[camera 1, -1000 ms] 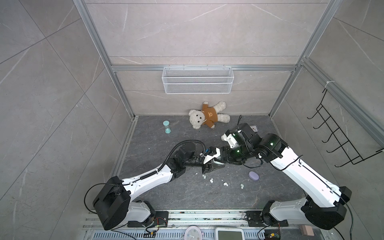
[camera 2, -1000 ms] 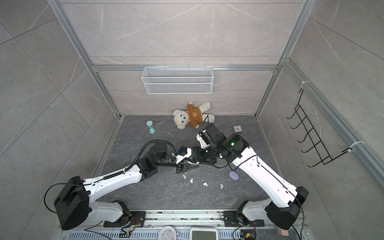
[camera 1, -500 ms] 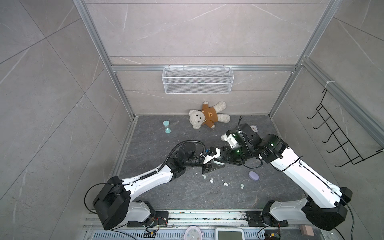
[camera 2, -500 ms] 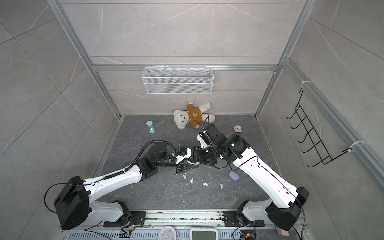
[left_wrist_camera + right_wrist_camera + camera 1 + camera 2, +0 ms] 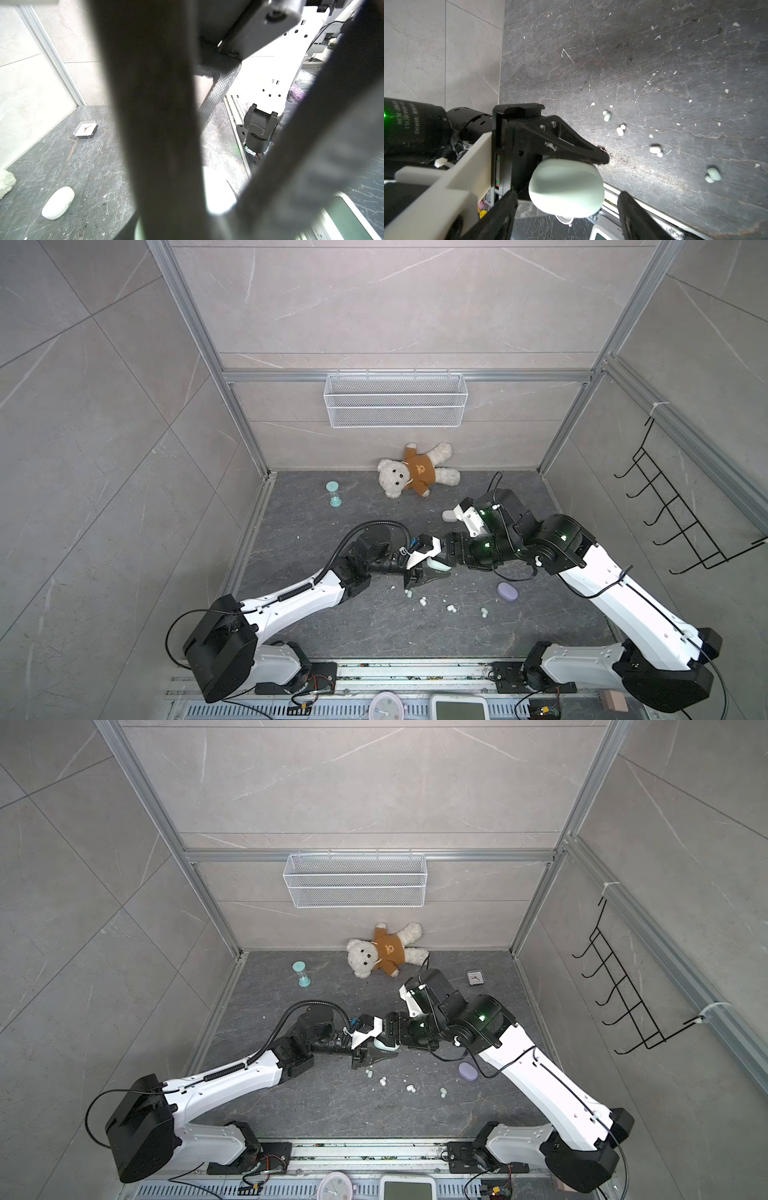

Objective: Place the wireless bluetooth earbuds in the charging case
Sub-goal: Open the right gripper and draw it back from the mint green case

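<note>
Loose earbuds [image 5: 423, 601] lie scattered on the floor [image 5: 374, 626], just nearer than the mint charging case [image 5: 566, 189]. The left gripper [image 5: 434, 566] pinches that case. The right gripper [image 5: 566, 194] stands with jaws spread around it, not touching. A white case [image 5: 449, 515] lies beyond.

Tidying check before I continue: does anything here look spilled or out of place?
Yes. Several earbuds lie scattered loose on the dark tabletop, mixed with white crumbs, which looks like a spill.
</note>
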Controlling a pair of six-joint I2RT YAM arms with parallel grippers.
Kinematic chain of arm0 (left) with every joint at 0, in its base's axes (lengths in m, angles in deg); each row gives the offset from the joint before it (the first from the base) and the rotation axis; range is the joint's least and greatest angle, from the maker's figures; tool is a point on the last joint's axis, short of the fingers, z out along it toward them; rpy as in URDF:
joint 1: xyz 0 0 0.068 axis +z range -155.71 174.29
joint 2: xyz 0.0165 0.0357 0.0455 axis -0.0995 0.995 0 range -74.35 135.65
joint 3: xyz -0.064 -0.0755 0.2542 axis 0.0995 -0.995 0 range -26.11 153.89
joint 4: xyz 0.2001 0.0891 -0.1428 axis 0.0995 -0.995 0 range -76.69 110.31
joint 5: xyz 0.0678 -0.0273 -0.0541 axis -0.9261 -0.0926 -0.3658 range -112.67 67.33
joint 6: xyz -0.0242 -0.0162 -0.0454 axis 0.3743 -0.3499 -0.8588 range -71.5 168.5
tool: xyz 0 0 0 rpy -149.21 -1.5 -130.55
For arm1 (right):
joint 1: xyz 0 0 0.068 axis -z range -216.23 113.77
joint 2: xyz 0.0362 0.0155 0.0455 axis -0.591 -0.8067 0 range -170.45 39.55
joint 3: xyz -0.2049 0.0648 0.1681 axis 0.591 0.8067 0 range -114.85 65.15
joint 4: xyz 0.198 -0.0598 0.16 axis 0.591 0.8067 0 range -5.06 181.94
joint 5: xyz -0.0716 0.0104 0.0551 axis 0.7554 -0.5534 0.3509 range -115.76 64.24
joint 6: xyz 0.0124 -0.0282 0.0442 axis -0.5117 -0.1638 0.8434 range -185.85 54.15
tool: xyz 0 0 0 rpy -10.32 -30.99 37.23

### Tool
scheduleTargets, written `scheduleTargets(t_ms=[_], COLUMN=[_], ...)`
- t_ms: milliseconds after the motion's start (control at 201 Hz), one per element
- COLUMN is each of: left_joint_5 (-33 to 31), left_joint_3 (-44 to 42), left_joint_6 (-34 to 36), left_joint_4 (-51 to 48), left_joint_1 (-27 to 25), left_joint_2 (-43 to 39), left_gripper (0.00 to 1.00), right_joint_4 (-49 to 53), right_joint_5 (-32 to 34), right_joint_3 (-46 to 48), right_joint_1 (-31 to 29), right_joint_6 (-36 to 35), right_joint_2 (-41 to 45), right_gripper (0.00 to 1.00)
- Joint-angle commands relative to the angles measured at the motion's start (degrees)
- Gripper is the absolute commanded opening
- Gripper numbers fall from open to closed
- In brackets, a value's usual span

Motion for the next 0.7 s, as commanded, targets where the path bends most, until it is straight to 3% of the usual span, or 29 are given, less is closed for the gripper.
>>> scheduleTargets(t_ms=[0, 95, 363, 498, 697], left_joint_5=[0.86, 1.62, 3.91, 3.89, 3.76], left_joint_3=[1.10, 0.39, -2.23, -4.05, -6.77], left_joint_6=[-1.85, -3.34, -9.49, -11.93, -12.82], left_joint_4=[0.98, 1.50, 4.68, 5.85, 6.10], left_joint_1=[-0.23, -0.23, -0.23, -0.23, -0.23], left_joint_2=[-2.10, -3.16, -7.48, -8.91, -11.03], left_gripper=[0.36, 0.35, 0.35, 0.36, 0.36], right_joint_4=[3.06, 6.43, 10.81, 6.76, 4.95], right_joint_5=[2.43, 4.54, 5.78, 5.41, 10.84], right_joint_3=[-0.36, -2.04, -8.10, -6.48, -5.94], right_joint_1=[-0.14, 0.54, 0.23, -3.01, -10.07], right_joint_6=[-0.65, -3.90, -23.92, -29.67, -37.06], right_joint_2=[1.45, 2.32, 4.09, 5.15, 2.95], right_gripper=[0.81, 0.84, 0.86, 0.86, 0.85])
